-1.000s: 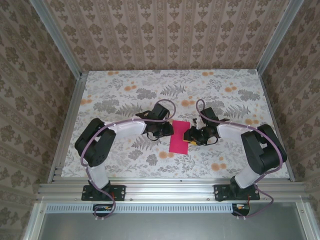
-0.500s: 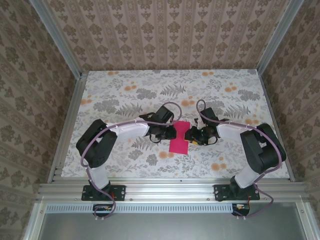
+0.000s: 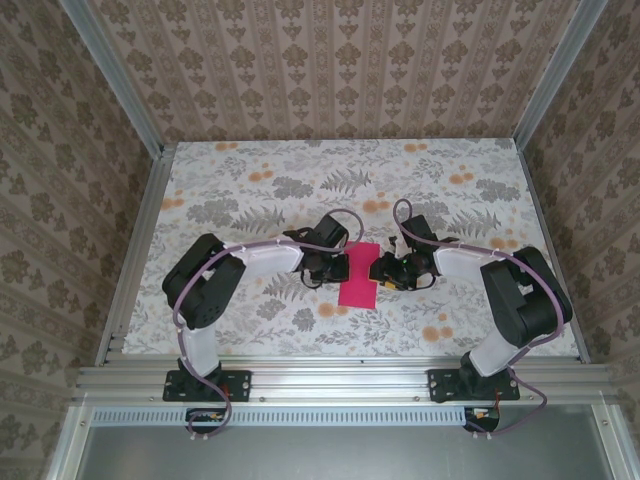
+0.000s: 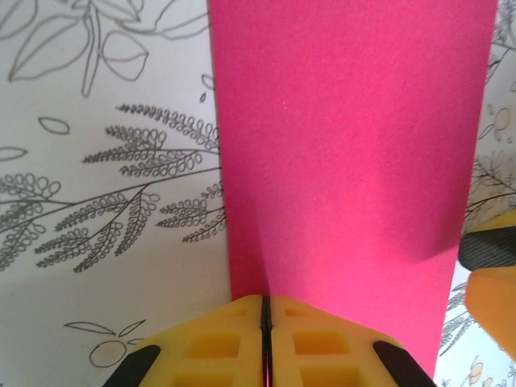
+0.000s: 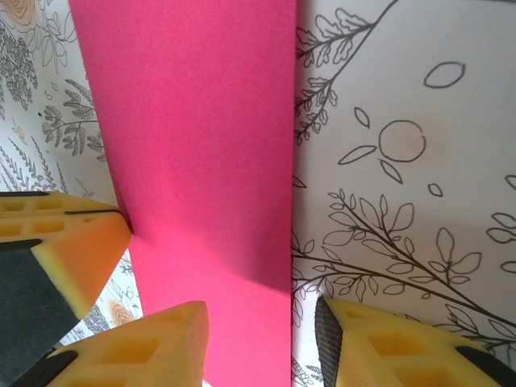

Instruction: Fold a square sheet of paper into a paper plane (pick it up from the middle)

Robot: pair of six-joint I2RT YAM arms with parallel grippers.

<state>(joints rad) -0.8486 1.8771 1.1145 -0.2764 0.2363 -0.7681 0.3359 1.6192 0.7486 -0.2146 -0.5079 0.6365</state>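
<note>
The magenta-pink sheet of paper (image 3: 358, 277) lies folded to a narrow strip on the floral table, between the two grippers. My left gripper (image 3: 337, 263) is at the strip's left edge. In the left wrist view its yellow fingers (image 4: 218, 343) are pressed together on the edge of the paper (image 4: 347, 145), with a thin pink line in the seam. My right gripper (image 3: 384, 270) is at the strip's right side, open. Its fingers (image 5: 153, 347) straddle the right edge of the paper (image 5: 201, 145), one over the paper, the other over the table.
The floral tablecloth (image 3: 250, 190) with grey leaves and orange flower prints covers the table. Aluminium rails (image 3: 340, 378) run along the near edge, and patterned walls enclose the other three sides. The left gripper's yellow pads (image 5: 56, 242) sit close to the right gripper's left finger.
My left gripper has come down to the paper's left edge and is now shut on it. The right gripper has stayed almost still at the right edge.
</note>
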